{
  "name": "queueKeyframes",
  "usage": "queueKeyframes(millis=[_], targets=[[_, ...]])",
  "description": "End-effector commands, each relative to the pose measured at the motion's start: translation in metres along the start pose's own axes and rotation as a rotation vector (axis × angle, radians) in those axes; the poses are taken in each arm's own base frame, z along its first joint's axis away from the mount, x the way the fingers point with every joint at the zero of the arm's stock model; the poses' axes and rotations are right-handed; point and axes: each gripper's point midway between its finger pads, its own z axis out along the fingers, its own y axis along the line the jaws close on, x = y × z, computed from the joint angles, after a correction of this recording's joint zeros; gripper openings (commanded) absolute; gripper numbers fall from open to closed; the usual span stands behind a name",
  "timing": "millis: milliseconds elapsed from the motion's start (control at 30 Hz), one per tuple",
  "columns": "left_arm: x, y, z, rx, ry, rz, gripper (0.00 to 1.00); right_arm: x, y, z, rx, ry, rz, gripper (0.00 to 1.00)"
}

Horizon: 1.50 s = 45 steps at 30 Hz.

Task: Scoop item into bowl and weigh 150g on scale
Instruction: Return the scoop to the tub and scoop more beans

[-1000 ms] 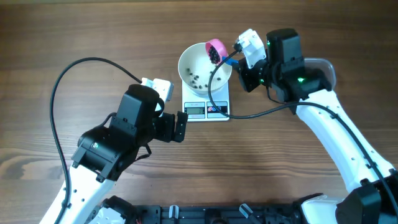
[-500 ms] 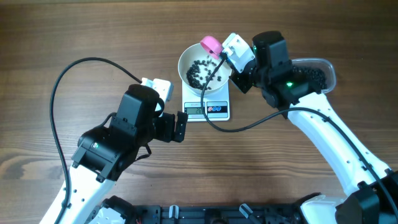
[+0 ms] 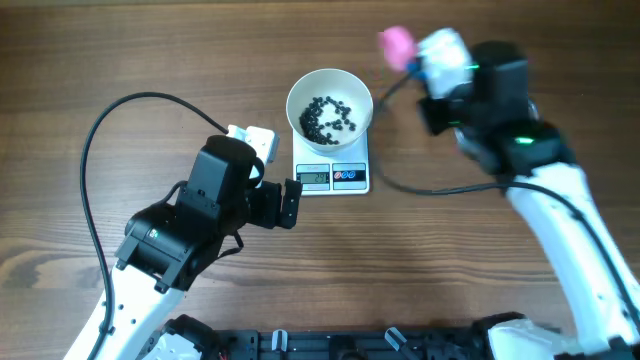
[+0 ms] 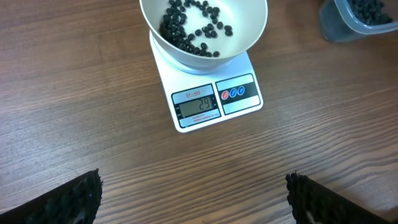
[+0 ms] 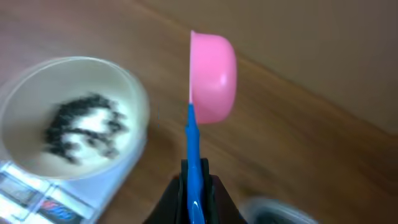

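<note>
Swung away from the bowl [image 3: 330, 80] since half a second ago, the right claw [image 5: 194, 190] now hangs out past the bowl's right side, blurred in the overhead view. Black beads [image 3: 328, 113] lie in a loose heap inside the bowl, with much of its white floor bare. The bowl rests on the scale [image 3: 332, 176], whose display [image 4: 198, 106] pokes out from under the bowl's near edge and reads 29. A pink scoop [image 5: 212, 74], tipped on its side with its mouth toward the bowl, is up off the desk [image 4: 93, 124] to the bowl's right. Its blue handle [image 5: 193, 155] is pinched between the right claw's 2 fingers, which are closed tight on it. A clear tub [image 4: 348, 28] holding more beads stands farther right of the bowl. The left claw [image 4: 194, 202] hovers over bare wood on the near side of the bowl, spread as wide as it goes and gripping nothing.
</note>
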Motion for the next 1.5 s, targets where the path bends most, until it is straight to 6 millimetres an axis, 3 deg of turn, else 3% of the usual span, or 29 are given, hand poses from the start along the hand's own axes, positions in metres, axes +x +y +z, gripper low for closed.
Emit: queueKeyframes(millis=[0,67,167,300,400,567,700,833,967,1133,1233,1467], targets=[[0.0,-0.003,-0.001,0.015,-0.001,0.019,1.0,0.038,-0.063,-0.025,0.116,0.089,0.209,0.04],[0.0,-0.003,-0.001,0.015,-0.001,0.019,1.0,0.088,-0.084,-0.035,0.161,0.229,0.39,0.04],[0.0,-0.003,-0.001,0.015,-0.001,0.019,1.0,0.133,-0.107,-0.047,0.284,0.358,0.458,0.04],[0.0,-0.003,-0.001,0.015,-0.001,0.019,1.0,0.137,-0.12,-0.039,0.343,0.359,0.484,0.04],[0.0,-0.003,-0.001,0.015,-0.001,0.019,1.0,0.165,-0.115,-0.017,0.309,0.474,0.497,0.04],[0.0,-0.003,-0.001,0.015,-0.001,0.019,1.0,0.194,-0.109,0.008,0.269,0.574,0.514,0.04],[0.0,-0.003,-0.001,0.015,-0.001,0.019,1.0,0.187,-0.08,0.026,0.082,0.54,0.565,0.04],[0.0,-0.003,-0.001,0.015,-0.001,0.019,1.0,0.188,-0.066,0.024,-0.002,0.554,0.535,0.04],[0.0,-0.003,-0.001,0.015,-0.001,0.019,1.0,0.176,-0.052,0.027,-0.108,0.503,0.519,0.04],[0.0,-0.003,-0.001,0.015,-0.001,0.019,1.0,0.18,-0.058,0.023,-0.114,0.503,0.487,0.04],[0.0,-0.003,-0.001,0.015,-0.001,0.019,1.0,0.165,-0.05,0.022,-0.267,0.383,0.408,0.04],[0.0,-0.003,-0.001,0.015,-0.001,0.019,1.0,0.179,-0.072,0.012,-0.231,0.383,0.445,0.04]])
